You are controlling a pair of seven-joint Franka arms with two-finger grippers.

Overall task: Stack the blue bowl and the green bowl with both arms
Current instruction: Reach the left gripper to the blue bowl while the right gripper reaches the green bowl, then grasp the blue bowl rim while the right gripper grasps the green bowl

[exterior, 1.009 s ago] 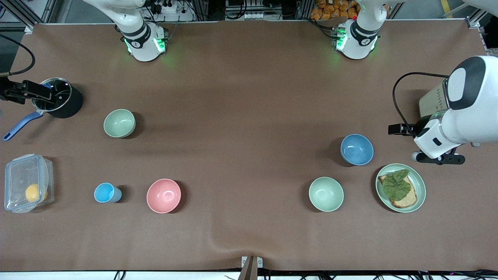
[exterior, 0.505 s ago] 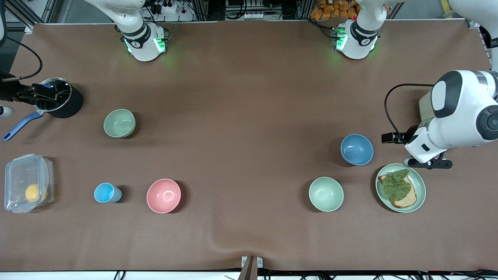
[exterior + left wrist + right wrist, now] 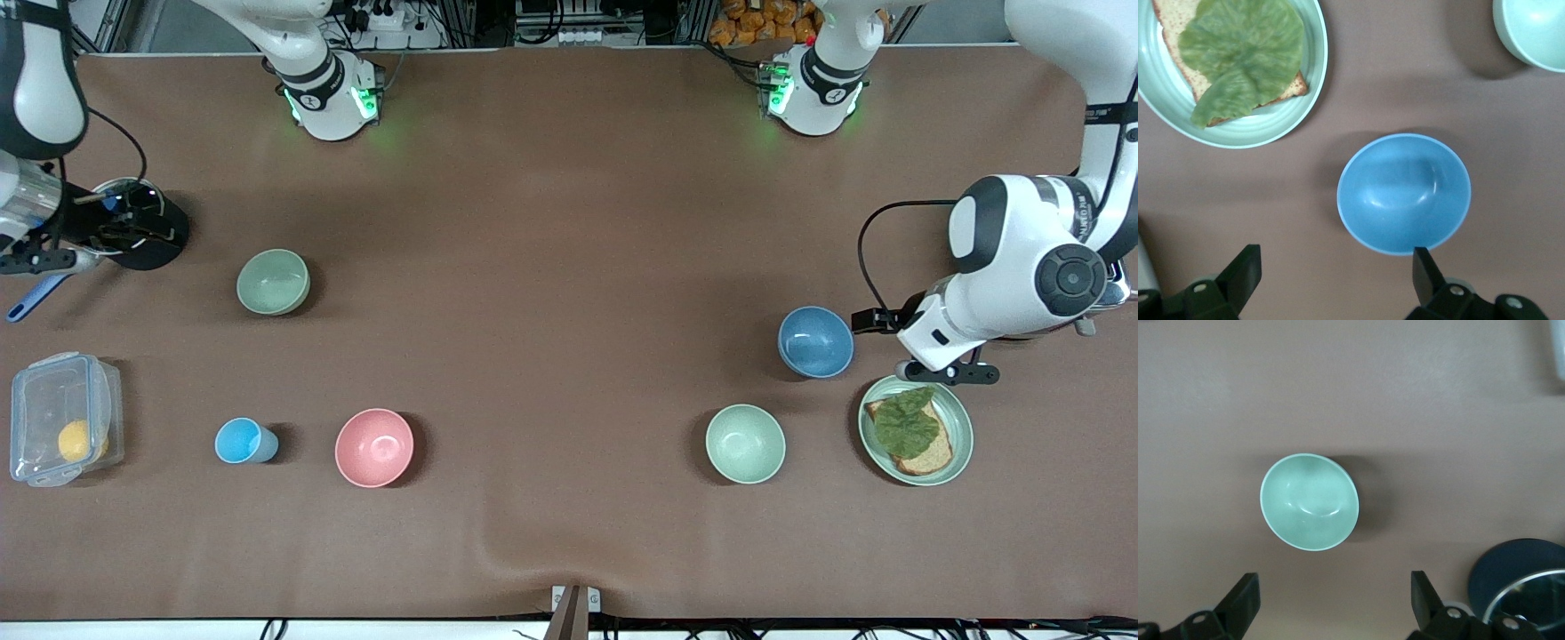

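Left hand (image 3: 1331,280) spread open over tabletop (image 3: 551,267) beside blue bowl (image 3: 815,341); right hand (image 3: 1331,603) open near green bowl (image 3: 273,281). Could grab paler mint bowl (image 3: 745,443) instead.

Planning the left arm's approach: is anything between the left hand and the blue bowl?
No. In the left wrist view only bare tablecloth lies between the open left hand and the blue bowl.

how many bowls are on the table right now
4: green bowl near the black pot; pink bowl beside the small cup; blue bowl and mint bowl by the toast plate.
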